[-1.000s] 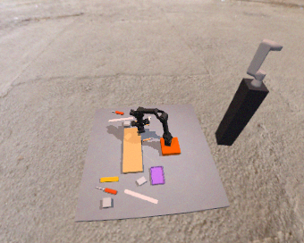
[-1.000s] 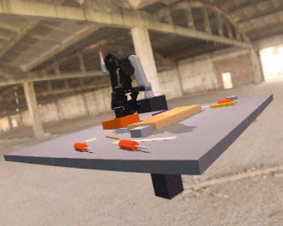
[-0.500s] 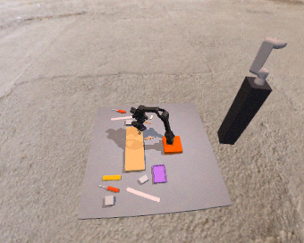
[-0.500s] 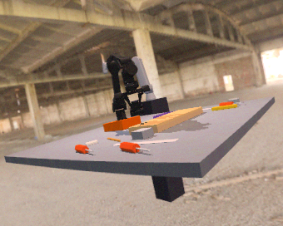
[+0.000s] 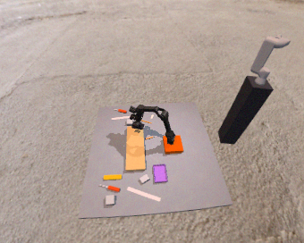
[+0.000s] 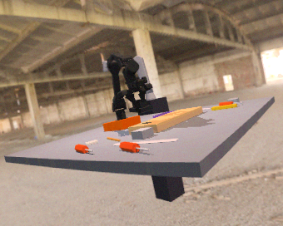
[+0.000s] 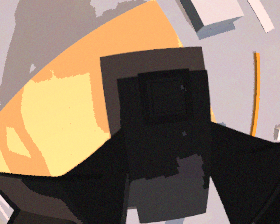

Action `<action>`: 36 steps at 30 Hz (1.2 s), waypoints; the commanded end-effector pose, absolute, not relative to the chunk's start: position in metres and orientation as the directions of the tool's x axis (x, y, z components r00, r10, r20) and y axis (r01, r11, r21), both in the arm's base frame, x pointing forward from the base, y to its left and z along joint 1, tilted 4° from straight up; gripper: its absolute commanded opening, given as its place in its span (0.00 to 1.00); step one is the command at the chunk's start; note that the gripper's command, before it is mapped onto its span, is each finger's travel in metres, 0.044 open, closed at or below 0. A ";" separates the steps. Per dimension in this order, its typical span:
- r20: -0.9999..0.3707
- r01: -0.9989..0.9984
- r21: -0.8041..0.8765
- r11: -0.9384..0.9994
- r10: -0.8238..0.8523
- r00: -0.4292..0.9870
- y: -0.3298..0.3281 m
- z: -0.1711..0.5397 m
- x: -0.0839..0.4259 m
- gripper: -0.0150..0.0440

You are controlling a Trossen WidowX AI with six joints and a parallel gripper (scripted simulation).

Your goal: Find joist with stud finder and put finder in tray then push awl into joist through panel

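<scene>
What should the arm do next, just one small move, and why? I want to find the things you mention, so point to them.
Probably lower the dark block-shaped tool (image 7: 161, 100) gently onto the near end of the wooden panel (image 5: 135, 154) (image 6: 170, 119) (image 7: 56, 110): the gripper is shut on it, and the wrist view shows it over the panel's end, where a scan could start.

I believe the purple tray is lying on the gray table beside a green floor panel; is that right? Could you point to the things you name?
Not quite: the floor panel (image 5: 135, 156) (image 6: 170, 120) (image 7: 56, 107) is orange-tan, not green, as the top view shows. The purple tray (image 5: 160, 173) does lie beside it on the gray table (image 5: 191, 188) (image 6: 103, 154).
</scene>
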State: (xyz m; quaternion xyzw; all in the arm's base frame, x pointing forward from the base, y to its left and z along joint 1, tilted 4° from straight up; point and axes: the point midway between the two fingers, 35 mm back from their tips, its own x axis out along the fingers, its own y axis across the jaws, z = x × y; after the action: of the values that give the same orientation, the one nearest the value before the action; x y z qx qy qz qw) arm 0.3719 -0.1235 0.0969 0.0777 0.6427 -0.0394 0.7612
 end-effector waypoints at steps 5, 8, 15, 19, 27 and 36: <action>-0.970 -0.107 0.033 0.994 0.058 0.237 -0.121 0.106 0.390 0.25; -0.966 -0.188 0.016 0.982 0.064 0.251 -0.121 0.107 0.395 0.25; -0.966 -0.194 0.015 0.981 0.065 0.252 -0.121 0.100 0.396 0.25; -0.966 -0.195 0.015 0.981 0.064 0.251 -0.121 0.093 0.396 0.25; -0.966 -0.196 0.015 0.981 0.064 0.250 -0.121 0.078 0.397 0.25; -0.967 -0.197 0.014 0.980 0.064 0.248 -0.121 0.061 0.396 0.25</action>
State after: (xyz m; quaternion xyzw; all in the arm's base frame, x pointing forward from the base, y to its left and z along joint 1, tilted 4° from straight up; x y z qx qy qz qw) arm 0.3957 -0.1212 0.0640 -0.0525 0.6108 0.0799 0.7860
